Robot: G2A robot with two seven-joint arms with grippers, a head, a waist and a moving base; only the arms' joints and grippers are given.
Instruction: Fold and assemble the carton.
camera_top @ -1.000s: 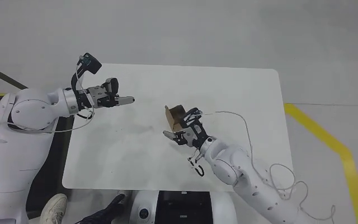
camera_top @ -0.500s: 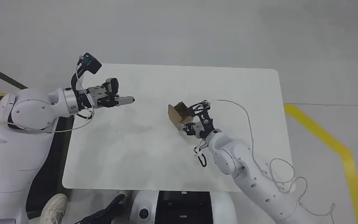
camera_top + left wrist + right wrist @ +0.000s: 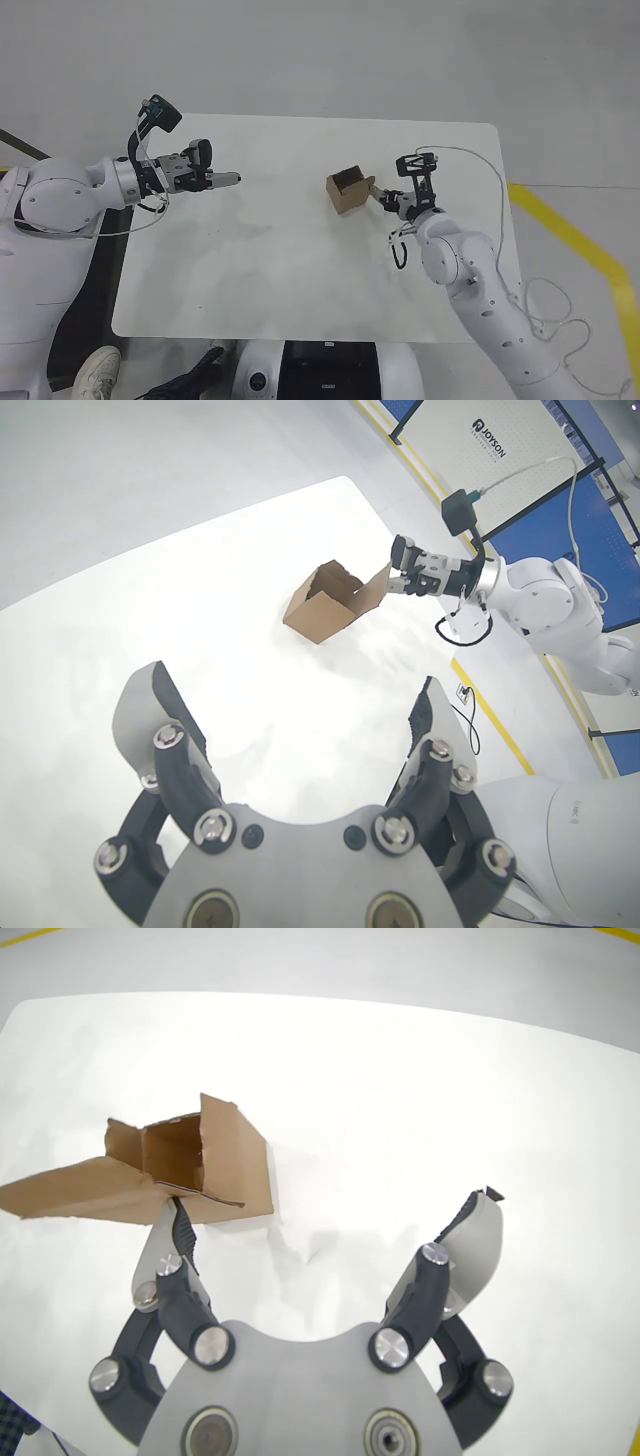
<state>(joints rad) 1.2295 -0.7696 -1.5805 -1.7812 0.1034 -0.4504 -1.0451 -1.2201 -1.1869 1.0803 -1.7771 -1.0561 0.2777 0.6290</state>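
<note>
One carton (image 3: 348,189) stands half-formed on the table (image 3: 300,280)

The brown cardboard carton rests on the white table, a little off the table's middle toward the right arm's side. It is already shaped into a box, with its mouth open upward and its inner walls showing. Its flaps are unfolded, and one long flap sticks out from the rim toward the right gripper (image 3: 384,199).

The right gripper hangs low over the table, just beside the carton. Its jaws are spread wide and clamp nothing. One of its fingers (image 3: 182,1228) lies under the long flap; the cardboard hides its tip and seems to touch it. The other finger is well apart from the carton, over bare tabletop.

The left gripper (image 3: 232,179) is held above the table, toward the edge on the left arm's side. It points across the table at the carton and is well apart from it. Its jaws are also spread wide, with nothing between them and only the white tabletop beneath.
</note>
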